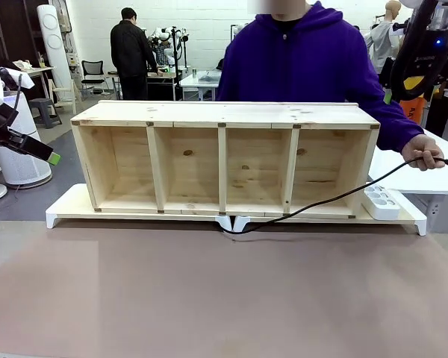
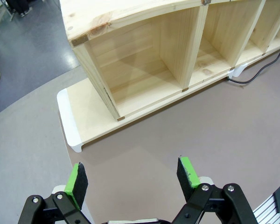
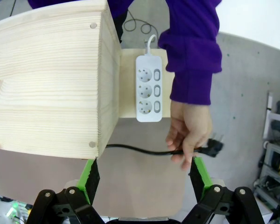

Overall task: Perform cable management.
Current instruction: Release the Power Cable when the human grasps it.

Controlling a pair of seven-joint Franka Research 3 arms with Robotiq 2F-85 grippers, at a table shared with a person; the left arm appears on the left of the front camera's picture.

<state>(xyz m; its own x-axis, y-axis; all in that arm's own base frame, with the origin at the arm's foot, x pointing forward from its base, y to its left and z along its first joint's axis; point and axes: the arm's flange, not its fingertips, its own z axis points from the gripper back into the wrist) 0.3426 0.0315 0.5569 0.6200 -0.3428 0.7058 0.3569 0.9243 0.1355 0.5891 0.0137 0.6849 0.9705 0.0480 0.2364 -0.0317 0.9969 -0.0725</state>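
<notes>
Behind the table (image 1: 209, 298) a workshop with white brick walls was seen, where another person stood at a far bench among desks and chairs. No brand, label or legible writing could be made out on anything in the pictures. The tabletop was covered by a plain brownish-pink mat, and grey floor was visible beyond its edge in the left wrist view.

A wooden shelf (image 1: 224, 156) with four open compartments was set on a low white-edged platform (image 1: 67, 209) along the table's far side. A white power strip (image 1: 381, 201) with three sockets was laid on the platform just beside the shelf's right end.

The cable (image 1: 321, 203) was run from the gap at the platform's middle, across the front of the right-hand compartments, up to the person's hand (image 1: 424, 153). That hand was closed around the cable near its plug (image 3: 213, 147), which stuck out past the fingers; in the right wrist view it was held just off the platform's end, beside the power strip.

The left gripper (image 2: 133, 179) was held over the mat near the shelf's left end, its jaws spread wide and nothing between them. The right gripper (image 3: 144, 179) was likewise spread wide, with the cable and the person's hand seen between its green pads farther off, untouched.
</notes>
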